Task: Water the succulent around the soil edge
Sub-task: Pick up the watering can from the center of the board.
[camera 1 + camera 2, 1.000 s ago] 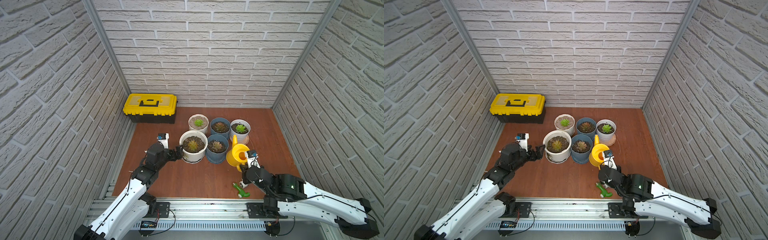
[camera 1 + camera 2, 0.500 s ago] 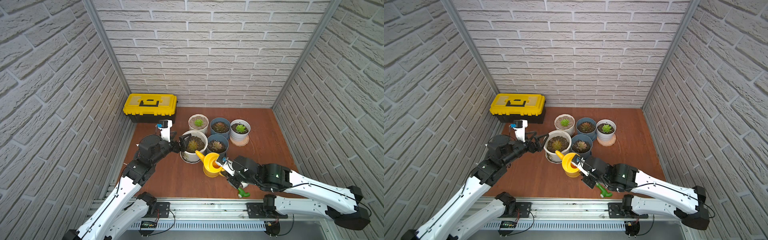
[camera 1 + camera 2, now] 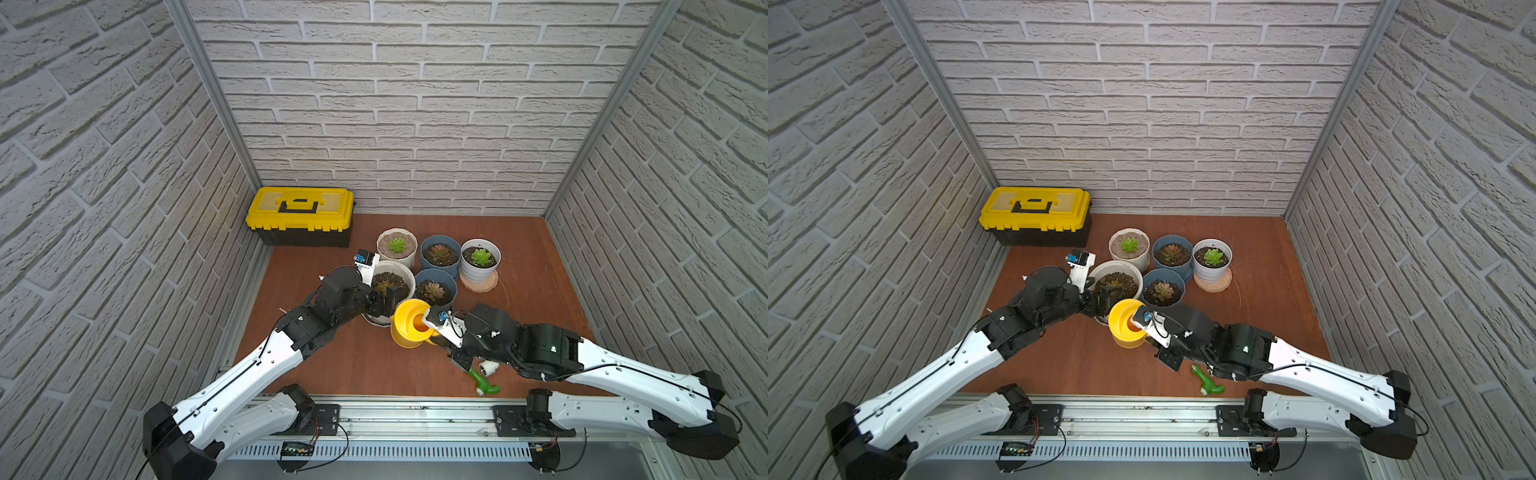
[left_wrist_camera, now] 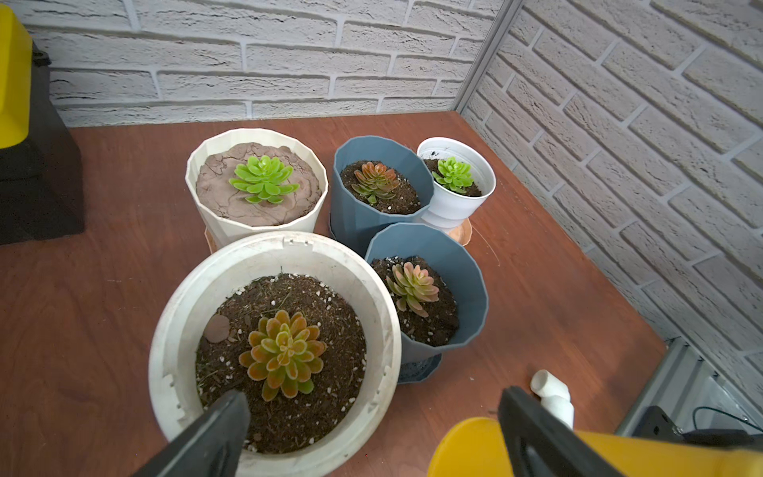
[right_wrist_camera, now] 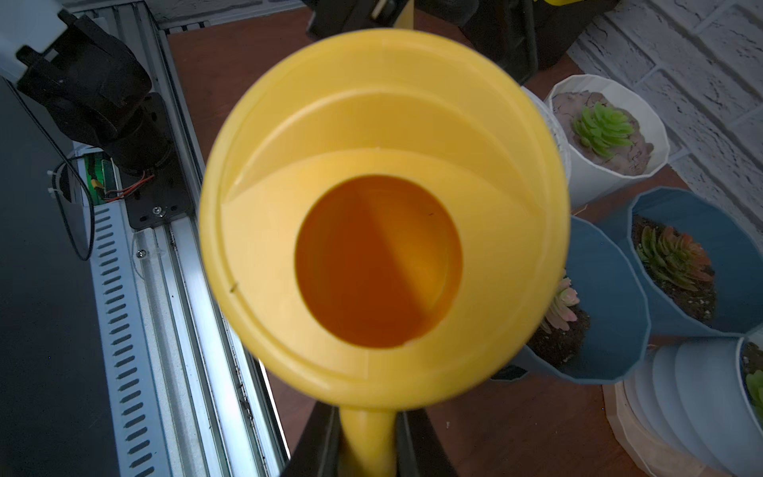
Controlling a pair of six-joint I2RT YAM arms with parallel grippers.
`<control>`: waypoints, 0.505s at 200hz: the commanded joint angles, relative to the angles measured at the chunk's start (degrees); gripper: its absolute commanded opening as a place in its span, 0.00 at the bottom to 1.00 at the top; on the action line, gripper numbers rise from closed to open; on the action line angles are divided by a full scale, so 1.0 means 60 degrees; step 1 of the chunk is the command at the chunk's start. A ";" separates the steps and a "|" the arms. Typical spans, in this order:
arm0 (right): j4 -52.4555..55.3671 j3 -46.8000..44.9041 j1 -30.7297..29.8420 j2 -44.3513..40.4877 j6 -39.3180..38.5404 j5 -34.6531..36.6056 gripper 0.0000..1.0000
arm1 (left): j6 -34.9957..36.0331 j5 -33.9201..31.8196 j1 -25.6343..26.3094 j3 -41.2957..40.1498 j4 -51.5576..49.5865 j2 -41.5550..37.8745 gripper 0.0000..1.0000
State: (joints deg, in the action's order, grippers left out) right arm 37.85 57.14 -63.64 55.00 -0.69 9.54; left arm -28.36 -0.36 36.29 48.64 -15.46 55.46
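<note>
Left gripper [image 4: 371, 398]: jaws spread wide and holding nothing, poised at the near rim of the wide round white plastic pot [image 4: 181, 314]. The orange-green rosette succulent [image 4: 283, 355] sits mid-pot. The soil edge [image 4: 342, 326] (dark ring, pale grit) lies just inside the rim. Round yellow plastic watering can [image 3: 409, 328] is tipped, just beside the pot's right side. Right gripper [image 5: 367, 446] is clenched on the can's handle.

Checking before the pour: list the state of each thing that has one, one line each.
watering can, held off the table, no water seen pouring
right gripper, shut on the watering can handle
left gripper, open
wide white pot, upright
soil edge, no pooled water visible
toolbox, lid closed
</note>
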 commanded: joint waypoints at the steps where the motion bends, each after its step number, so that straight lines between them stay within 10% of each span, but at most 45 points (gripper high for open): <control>1: -0.1634 -0.0231 0.0030 -0.0718 -0.0220 0.0473 0.03 | -0.0054 -0.0134 0.0045 -0.0150 0.0261 0.0220 0.99; 101: -0.4021 -0.0936 0.0059 -0.2331 -0.0827 0.1147 0.03 | -0.0327 -0.0139 0.0368 -0.0299 0.0629 0.0677 0.98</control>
State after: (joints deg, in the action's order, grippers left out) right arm 28.40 51.64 -63.59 43.99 -4.75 13.50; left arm -30.79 -0.25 38.11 48.49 -11.03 59.61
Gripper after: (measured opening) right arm 0.210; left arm 0.985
